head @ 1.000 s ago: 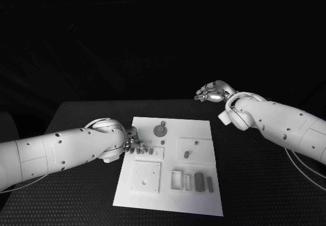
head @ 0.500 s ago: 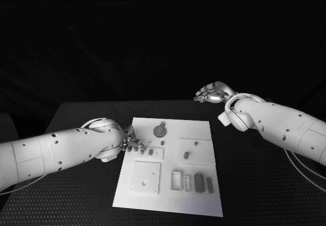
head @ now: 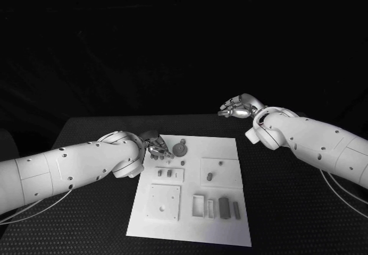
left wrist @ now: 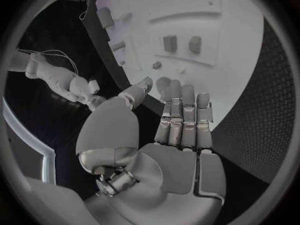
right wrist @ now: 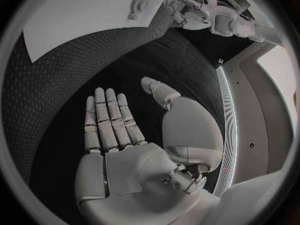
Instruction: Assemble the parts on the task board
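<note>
Head view: your white rectangular task board lies flat mid-table on the black textured table. Left silver hand hovers at the board's far-left corner, just beside the round grey disc part. Two small grey pegs stand in the small plate nearer you; grey blocks sit beside the near-right slots. Right silver hand is up past the board's far-right corner, well apart from it

Left wrist: left hand released, fingers straight, nothing held, board beyond fingertips

Right wrist: right hand released too, palm flat, fingers apart, just beyond the table's far edge; board corner further off
</note>
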You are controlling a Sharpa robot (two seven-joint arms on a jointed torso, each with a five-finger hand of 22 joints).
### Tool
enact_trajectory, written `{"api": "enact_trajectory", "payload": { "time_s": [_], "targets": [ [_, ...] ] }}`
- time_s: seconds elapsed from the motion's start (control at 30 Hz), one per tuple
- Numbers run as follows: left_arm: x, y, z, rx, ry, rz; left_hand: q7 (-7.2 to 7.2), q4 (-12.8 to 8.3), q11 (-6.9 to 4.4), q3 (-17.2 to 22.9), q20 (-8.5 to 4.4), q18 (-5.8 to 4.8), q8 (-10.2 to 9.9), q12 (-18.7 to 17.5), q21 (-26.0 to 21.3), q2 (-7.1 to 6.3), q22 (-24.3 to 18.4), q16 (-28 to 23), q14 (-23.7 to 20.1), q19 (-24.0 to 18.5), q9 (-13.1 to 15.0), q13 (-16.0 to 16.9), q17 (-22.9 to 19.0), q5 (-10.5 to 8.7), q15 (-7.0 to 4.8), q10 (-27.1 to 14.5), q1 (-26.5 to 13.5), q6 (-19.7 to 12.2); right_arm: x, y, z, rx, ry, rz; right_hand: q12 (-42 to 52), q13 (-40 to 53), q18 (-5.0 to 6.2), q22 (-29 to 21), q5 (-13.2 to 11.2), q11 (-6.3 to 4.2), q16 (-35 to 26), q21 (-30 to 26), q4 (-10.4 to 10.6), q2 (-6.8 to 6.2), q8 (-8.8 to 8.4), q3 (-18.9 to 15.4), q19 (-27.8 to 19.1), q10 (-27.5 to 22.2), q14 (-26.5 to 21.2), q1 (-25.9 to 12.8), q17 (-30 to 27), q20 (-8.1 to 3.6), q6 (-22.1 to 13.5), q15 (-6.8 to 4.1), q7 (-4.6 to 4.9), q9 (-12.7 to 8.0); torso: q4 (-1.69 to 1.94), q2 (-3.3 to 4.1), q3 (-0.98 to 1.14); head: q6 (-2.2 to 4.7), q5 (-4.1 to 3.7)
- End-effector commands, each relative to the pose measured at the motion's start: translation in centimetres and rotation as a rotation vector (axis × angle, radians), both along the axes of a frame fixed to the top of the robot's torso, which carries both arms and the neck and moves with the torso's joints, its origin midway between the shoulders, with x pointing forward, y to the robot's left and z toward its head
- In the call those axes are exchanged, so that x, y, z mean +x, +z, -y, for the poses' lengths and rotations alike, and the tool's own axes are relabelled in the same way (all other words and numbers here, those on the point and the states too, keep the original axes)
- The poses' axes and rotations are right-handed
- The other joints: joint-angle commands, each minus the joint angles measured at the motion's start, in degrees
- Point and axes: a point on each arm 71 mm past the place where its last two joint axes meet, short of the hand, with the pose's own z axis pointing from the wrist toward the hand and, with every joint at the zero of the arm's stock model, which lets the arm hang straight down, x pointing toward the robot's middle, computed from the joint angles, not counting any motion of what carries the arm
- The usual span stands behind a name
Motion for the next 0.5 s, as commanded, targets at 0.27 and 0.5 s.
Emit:
{"api": "enact_trajectory", "payload": {
  "time_s": [0.27, 0.5],
  "targets": [
    [-0.1, 1.0, 2.7, 0.049, -0.226, 0.390, -0.24, -6.86, 1.82, 1.13, -2.31, -0.08, 0.00, -4.49, -0.99, 0.68, 0.44, -0.05, -0.19, -1.14, -0.83, -5.50, -0.56, 4.38, 1.45, -1.74, 7.30, 0.56, 0.0, 0.0, -0.2, 0.003, 0.018, -0.004, -0.37, 0.06, -0.96, 0.10, 0.21, 0.11, 0.24, -0.32, 0.16, -0.18, 0.11, -0.10, -0.45, 0.14, -0.45, 0.08, -0.09, 0.04, -0.42, -0.13, 1.19, -0.05, -0.04, 0.02, -0.01, 0.31, -0.10],
    [-0.1, 0.1, 4.2, 0.122, -0.328, 0.426, -1.02, -9.20, 2.23, -0.80, -2.91, -0.23, -1.19, -11.46, -1.33, -0.38, 0.73, 1.04, 1.08, 0.10, -3.02, -12.17, -0.72, 3.56, 0.75, -0.37, 8.80, -0.14, 0.0, -0.1, -0.5, 0.004, 0.022, -0.006, -0.43, 0.06, -0.97, 0.15, 0.25, 0.11, 0.27, -0.37, 0.20, -0.18, 0.14, -0.19, -0.42, 0.19, -0.46, 0.01, -0.12, 0.04, -0.42, -0.15, 1.18, -0.05, -0.09, 0.04, -0.03, 0.41, -0.27]
  ]
}}
